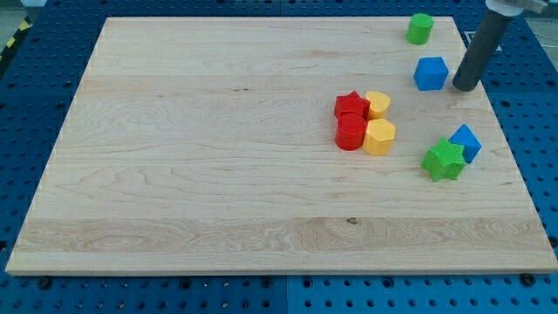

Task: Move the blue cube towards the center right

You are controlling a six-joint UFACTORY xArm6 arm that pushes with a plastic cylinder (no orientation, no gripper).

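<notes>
The blue cube (pixel 431 73) lies on the wooden board (pixel 218 148) near the view's upper right. My tip (pixel 463 88) stands just to the view's right of the cube and slightly lower, a small gap apart. A second blue block (pixel 467 141) lies lower at the right, touching a green star-shaped block (pixel 444 160).
A green cylinder (pixel 419 28) stands at the top right corner. Two red blocks (pixel 351 107) (pixel 350 133) and two yellow blocks (pixel 377 105) (pixel 379 138) sit clustered right of the board's centre. The board's right edge is close to the tip.
</notes>
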